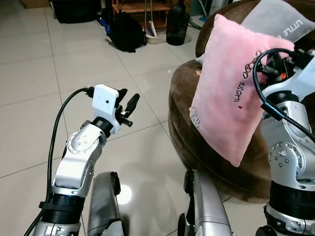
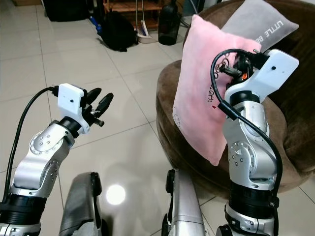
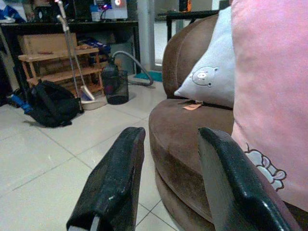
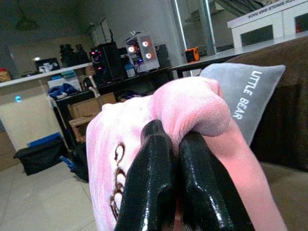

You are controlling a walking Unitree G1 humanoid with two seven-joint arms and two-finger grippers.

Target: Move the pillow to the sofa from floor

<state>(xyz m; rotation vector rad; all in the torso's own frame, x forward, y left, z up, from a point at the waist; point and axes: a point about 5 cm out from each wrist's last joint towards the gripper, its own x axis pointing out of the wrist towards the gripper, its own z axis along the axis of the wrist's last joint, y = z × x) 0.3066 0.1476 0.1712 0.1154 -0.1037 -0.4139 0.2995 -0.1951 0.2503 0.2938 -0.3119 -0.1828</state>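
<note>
A pink pillow (image 1: 231, 93) hangs upright over the front of the brown sofa (image 1: 184, 113), its lower corner just above the seat edge. My right gripper (image 4: 175, 178) is shut on the pillow's upper edge, pinching the pink fabric (image 4: 192, 110) between its black fingers. The right arm (image 2: 256, 147) stands in front of the sofa. My left gripper (image 1: 127, 104) is held up over the tiled floor, left of the sofa, open with nothing between its fingers (image 3: 115, 183).
A grey "Little Bear" cushion (image 1: 283, 22) leans on the sofa back. A black backpack (image 1: 125, 32), a dark bin (image 1: 177, 24) and a wooden shelf (image 3: 57, 72) stand on the far floor. My silver legs (image 1: 106, 206) show below.
</note>
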